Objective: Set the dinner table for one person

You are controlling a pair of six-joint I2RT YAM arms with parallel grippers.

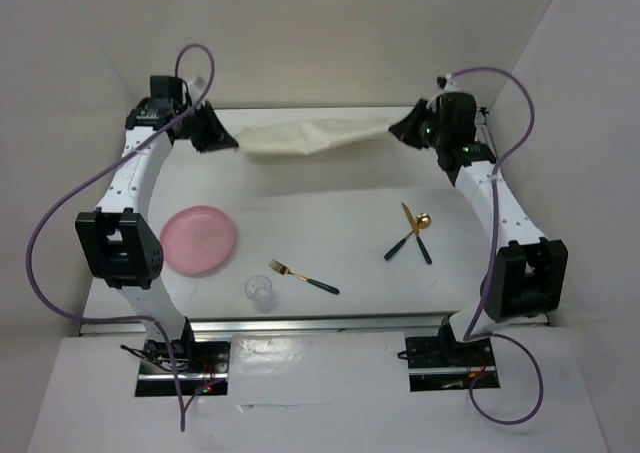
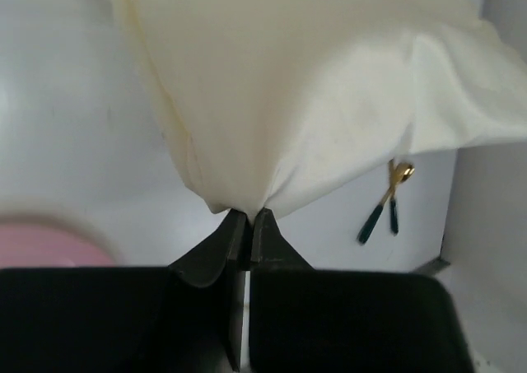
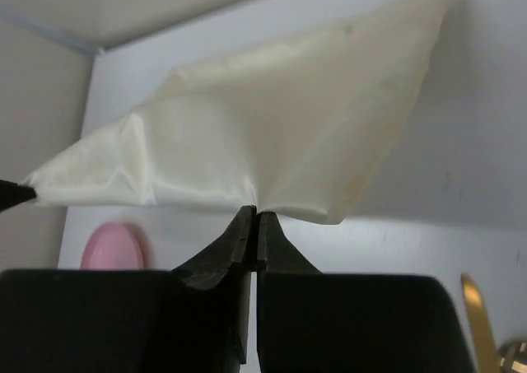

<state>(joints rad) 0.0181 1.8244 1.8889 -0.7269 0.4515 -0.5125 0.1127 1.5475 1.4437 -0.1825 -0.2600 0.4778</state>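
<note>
A cream cloth placemat [image 1: 312, 136] hangs stretched between both arms above the far part of the white dinner table [image 1: 330, 223]. My left gripper [image 1: 232, 145] is shut on its left corner, and the cloth [image 2: 305, 93] fans out from the pinched tips [image 2: 249, 216]. On the right corner my right gripper [image 1: 395, 130] is shut, with the cloth [image 3: 272, 134] spreading away from its tips [image 3: 256, 215]. On the table lie a pink plate [image 1: 198, 238], a clear glass [image 1: 259, 292], a gold fork with a dark handle [image 1: 303, 276], and a knife and spoon crossed [image 1: 412, 235].
White walls close in the table on the left, back and right. A metal rail [image 1: 320, 323] runs along the near edge by the arm bases. Purple cables [image 1: 45, 223] loop off both arms.
</note>
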